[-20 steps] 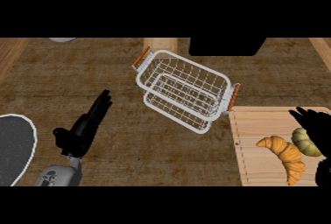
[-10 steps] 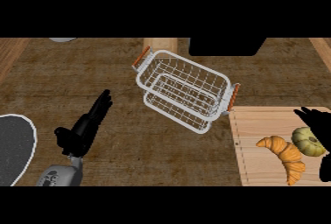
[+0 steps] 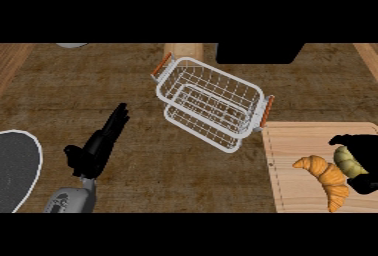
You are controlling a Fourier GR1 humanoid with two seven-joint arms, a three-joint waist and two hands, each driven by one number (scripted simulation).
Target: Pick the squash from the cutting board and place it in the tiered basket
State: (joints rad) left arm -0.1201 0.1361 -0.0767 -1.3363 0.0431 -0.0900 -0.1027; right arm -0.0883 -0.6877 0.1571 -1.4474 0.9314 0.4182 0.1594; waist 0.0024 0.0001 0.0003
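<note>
My black right hand (image 3: pixel 362 160) curls round the yellow-green squash (image 3: pixel 348 161) at the pale wooden cutting board's (image 3: pixel 295 187) right edge, its long axis hidden; left hand (image 3: pixel 100 145) open.

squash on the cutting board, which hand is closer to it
Right. The right hand is curled round the squash; the left hand rests open far across the counter, beyond the basket.

Dim, even light; the counter (image 3: pixel 148 165) shows no glare or strong shadows.
</note>
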